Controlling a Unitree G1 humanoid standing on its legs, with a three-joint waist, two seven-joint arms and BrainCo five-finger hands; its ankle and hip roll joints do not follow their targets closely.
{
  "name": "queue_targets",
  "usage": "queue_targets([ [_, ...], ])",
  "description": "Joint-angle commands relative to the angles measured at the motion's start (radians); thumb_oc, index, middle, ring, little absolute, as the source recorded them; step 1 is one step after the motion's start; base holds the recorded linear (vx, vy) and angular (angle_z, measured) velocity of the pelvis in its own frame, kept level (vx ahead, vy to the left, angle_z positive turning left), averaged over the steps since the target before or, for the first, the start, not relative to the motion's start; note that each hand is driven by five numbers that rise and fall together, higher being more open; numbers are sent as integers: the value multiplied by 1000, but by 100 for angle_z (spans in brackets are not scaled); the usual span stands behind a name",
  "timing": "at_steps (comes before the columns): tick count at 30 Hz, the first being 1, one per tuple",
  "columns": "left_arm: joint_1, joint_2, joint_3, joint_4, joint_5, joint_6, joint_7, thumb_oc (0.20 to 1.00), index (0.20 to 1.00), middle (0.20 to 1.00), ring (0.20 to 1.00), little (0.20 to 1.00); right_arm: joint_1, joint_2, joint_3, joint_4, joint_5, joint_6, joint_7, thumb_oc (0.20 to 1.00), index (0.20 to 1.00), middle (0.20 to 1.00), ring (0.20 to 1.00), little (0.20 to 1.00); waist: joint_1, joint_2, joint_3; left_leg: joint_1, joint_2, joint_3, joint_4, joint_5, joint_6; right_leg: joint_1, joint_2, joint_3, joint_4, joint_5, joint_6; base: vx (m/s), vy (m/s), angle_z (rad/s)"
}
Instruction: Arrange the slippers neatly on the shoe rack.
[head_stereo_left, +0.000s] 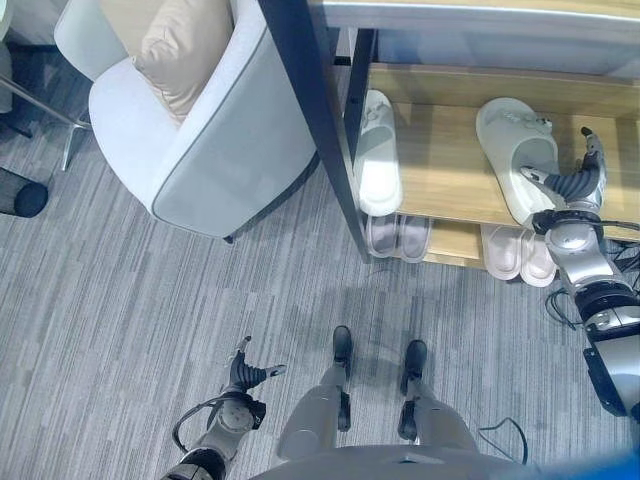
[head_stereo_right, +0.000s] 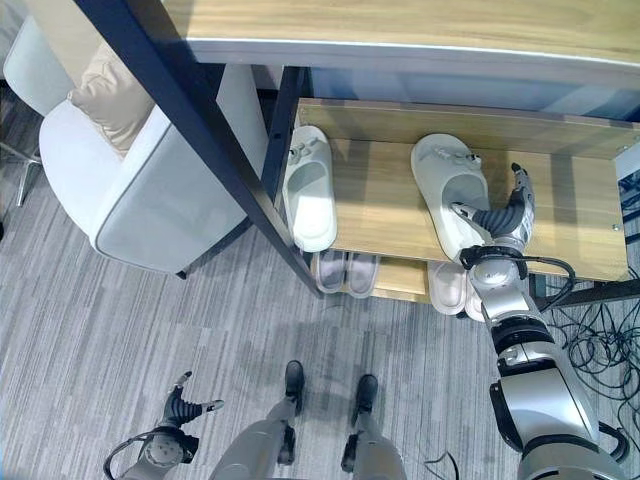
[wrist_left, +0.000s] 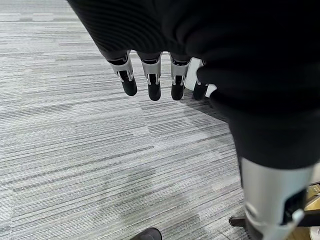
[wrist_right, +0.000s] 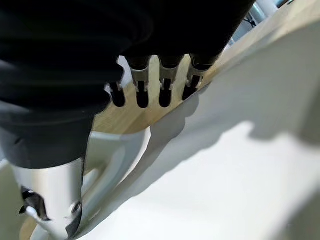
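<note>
Left hand (head_stereo_left: 240, 378) hangs low over carpet (head_stereo_left: 120, 300), fingers (wrist_left: 154, 89) straight, released. Right hand (head_stereo_right: 497, 232) at shelf (head_stereo_right: 390, 205) front edge, fingers spread open against right slipper (head_stereo_right: 450, 185); left slipper (head_stereo_right: 308, 190) near shelf's left edge

arms: silver-grey | robot hand (head_stereo_right: 497, 222): silver fingers, dark tips, ribbed cover

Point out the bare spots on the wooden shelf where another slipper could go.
The widest bare stretch of the wooden shelf lies between the left slipper and the right slipper. A second patch runs from the right hand to the shelf's right end. It is tight around the right slipper, where the hand sits. The lower shelf holds two pairs.
</note>
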Motion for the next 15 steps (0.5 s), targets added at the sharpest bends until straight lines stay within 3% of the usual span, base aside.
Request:
queue_targets([
  [1, -37, 36, -35, 52, -14, -17, 26, 1000, 1000, 1000, 1000, 1000, -100, -38, 12, -43, 25, -45, -46, 909, 909, 909, 909, 909, 40, -53, -45, -13, 7, -45, 5, -40, -117, 29, -89, 0, 5, -28, 118, -19, 11, 8],
  [2, -48, 40, -32, 56, -15, -15, 27, 1000, 1000, 1000, 1000, 1000, -100, -40, 13, -46, 18, -44, -46, 580, 580, 580, 580, 580, 40, -58, -47, -13, 6, -49, 5, -41, -117, 32, -90, -5, 5, -28, 119, -13, 12, 11],
  [5, -55, 42, -31, 59, -13, -14, 29, 1000, 1000, 1000, 1000, 1000, -104, -41, 17, -42, 16, -44, -44, 542, 542, 542, 542, 542, 41, -66, -47, -13, 6, -52, 5, -42, -118, 34, -91, -10, 5, -27, 120, -17, 3, 13],
  [7, -58, 42, -30, 61, -13, -12, 29, 1000, 1000, 1000, 1000, 1000, -101, -38, 19, -43, 13, -43, -43, 385, 385, 385, 385, 385, 42, -68, -48, -14, 6, -54, 5, -41, -119, 34, -91, -11, 5, -26, 121, -6, 4, 3],
  [10, -61, 41, -28, 70, -8, -11, 29, 1000, 1000, 1000, 1000, 1000, -104, -40, 31, -42, -3, -38, -40, 319, 319, 319, 319, 319, 42, -74, -48, -14, 6, -55, 5, -42, -119, 35, -92, -12, 5, -26, 121, -10, 4, 1],
  [11, -62, 41, -25, 76, -10, -11, 27, 1000, 1000, 1000, 1000, 1000, -110, -39, 41, -42, -11, -33, -34, 247, 247, 247, 247, 247, 44, -82, -48, -16, 7, -55, 5, -42, -118, 34, -92, -15, 5, -24, 121, -29, 12, 5],
  [15, -67, 38, -20, 85, -13, -7, 30, 1000, 1000, 1000, 1000, 1000, -113, -25, 50, -42, -25, -26, -38, 200, 200, 200, 200, 200, 42, -90, -47, -15, 8, -54, 5, -42, -117, 36, -91, -15, 5, -24, 121, -13, 8, 3],
])
